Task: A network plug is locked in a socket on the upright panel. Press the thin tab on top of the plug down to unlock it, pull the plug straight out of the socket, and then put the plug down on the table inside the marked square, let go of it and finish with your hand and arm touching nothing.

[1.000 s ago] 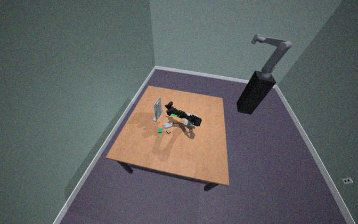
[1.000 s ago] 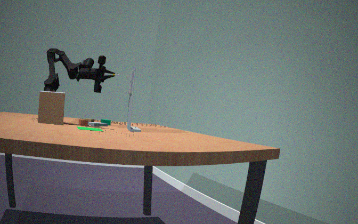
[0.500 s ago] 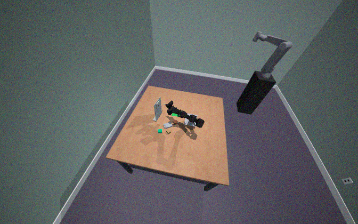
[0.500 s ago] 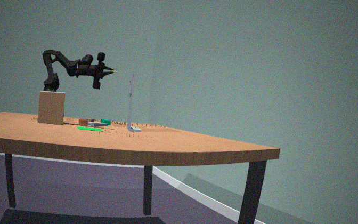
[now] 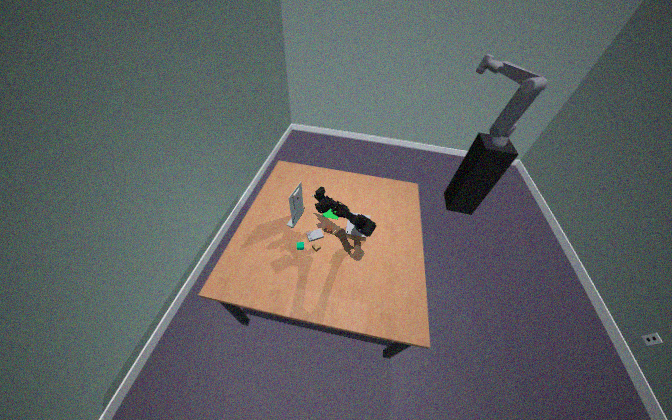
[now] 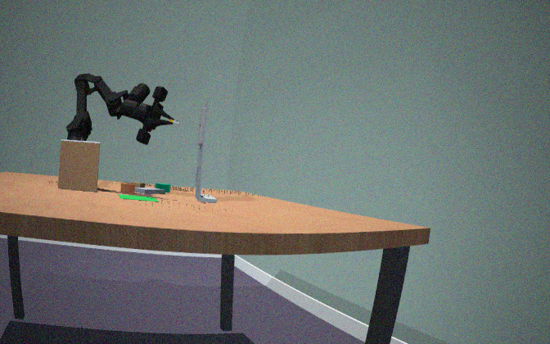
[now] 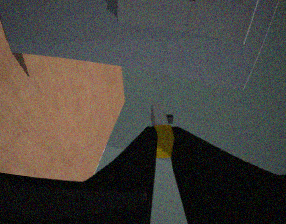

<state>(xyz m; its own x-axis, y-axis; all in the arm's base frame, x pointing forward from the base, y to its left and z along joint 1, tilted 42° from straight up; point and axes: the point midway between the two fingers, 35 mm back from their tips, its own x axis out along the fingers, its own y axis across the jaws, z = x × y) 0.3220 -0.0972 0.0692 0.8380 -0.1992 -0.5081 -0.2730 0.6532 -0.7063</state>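
Note:
My gripper (image 6: 172, 121) (image 7: 161, 134) is shut on the plug (image 6: 176, 122) (image 7: 165, 142), a small piece with a yellow body and a pale grey front end. The plug points forward and slightly down. It is out of the socket, with a gap between it and the upright grey panel (image 5: 296, 206) (image 6: 200, 158). Gripper and plug are high above the table (image 5: 370, 292) (image 6: 290, 218). The marked square (image 5: 330, 214) (image 6: 137, 198) is bright green and lies flat on the table, between the panel and the arm's base; the arm partly covers it in the top view. The plug's tab cannot be made out.
A flat grey block (image 5: 315, 235) (image 6: 150, 190), a teal block (image 5: 300, 245) (image 6: 162, 187), a small olive piece (image 5: 316, 248) and an orange-brown block (image 6: 128, 187) lie beside the square. A second, grey arm stands on a black pedestal (image 5: 479, 174) beyond the table.

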